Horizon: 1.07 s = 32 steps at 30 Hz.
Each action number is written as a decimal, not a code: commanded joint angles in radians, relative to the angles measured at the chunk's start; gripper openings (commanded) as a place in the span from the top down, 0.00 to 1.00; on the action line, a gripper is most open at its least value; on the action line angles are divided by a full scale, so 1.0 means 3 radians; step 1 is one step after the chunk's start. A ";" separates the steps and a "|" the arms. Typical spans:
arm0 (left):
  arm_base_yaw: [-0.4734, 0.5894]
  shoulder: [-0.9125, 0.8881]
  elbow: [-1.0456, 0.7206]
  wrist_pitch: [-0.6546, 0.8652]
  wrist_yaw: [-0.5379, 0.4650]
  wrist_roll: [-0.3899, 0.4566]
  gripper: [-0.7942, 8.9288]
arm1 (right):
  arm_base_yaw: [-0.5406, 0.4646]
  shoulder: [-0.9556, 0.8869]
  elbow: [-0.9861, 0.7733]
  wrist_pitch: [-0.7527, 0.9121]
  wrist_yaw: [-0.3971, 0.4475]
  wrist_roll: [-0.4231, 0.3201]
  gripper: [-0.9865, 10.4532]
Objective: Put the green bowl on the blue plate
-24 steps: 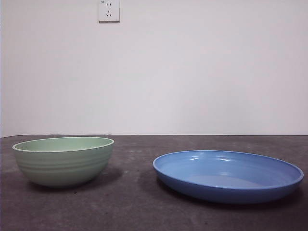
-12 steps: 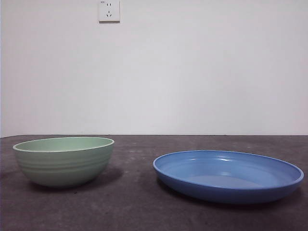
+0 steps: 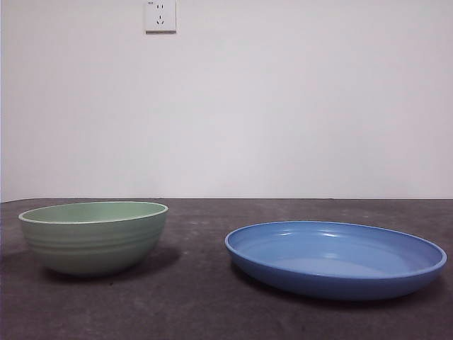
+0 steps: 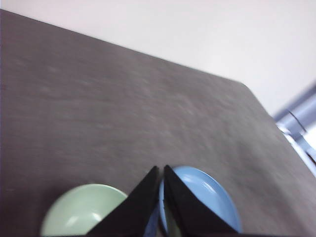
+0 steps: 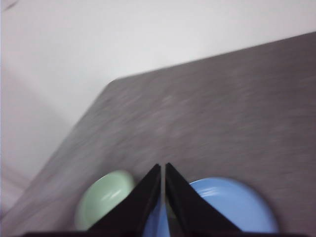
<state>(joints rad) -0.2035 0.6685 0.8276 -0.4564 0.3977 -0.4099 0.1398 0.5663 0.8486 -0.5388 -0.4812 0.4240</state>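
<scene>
Neither dish has shifted: my left gripper (image 4: 161,170) and right gripper (image 5: 163,168) hang high, fingers pressed together, bowl (image 3: 93,236) beside plate (image 3: 335,258), ungrasped.

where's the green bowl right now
In the front view the green bowl stands upright on the dark table at the picture's left, beside the blue plate and apart from it, with no gripper near it.

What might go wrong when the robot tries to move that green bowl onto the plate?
The green bowl has a curved, ridged wall, so two narrow jaws may slip on it. The blue plate has a raised sloping rim; a bowl set off-centre could rest tilted. Both grippers are high above, jaws shut.
</scene>
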 commanded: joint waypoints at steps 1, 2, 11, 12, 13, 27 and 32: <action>-0.0128 0.0144 0.0214 -0.0066 0.0191 0.0047 0.90 | 0.0165 0.0216 0.0229 -0.0132 -0.0331 -0.0106 0.90; -0.0168 0.0189 0.0258 -0.0089 0.0270 0.0080 0.90 | 0.0197 0.0289 0.0286 -0.0202 -0.0437 -0.0148 0.90; -0.0361 0.0266 0.0361 -0.0113 0.0753 0.0370 0.89 | 0.0253 0.0567 0.0469 -0.0586 -0.0670 -0.0640 0.90; -0.0361 0.0266 0.0361 -0.0113 0.0753 0.0404 0.89 | 0.0253 0.0567 0.0469 -0.0589 -0.0661 -0.0682 0.90; -0.0361 0.0267 0.0361 -0.0113 0.0753 0.0457 0.89 | 0.0253 0.0567 0.0469 -0.0587 -0.0661 -0.0713 0.90; -0.0361 0.0268 0.0361 -0.0085 0.0749 0.0554 0.27 | 0.0253 0.0568 0.0469 -0.0575 -0.0411 -0.0739 0.46; -0.0361 0.0268 0.0361 -0.0085 0.0749 0.0556 0.27 | 0.0253 0.0568 0.0469 -0.0576 -0.0397 -0.0738 0.43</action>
<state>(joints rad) -0.3088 0.7441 0.9131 -0.4908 0.6174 -0.2520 0.2115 0.7311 0.9733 -0.7208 -0.6006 0.2127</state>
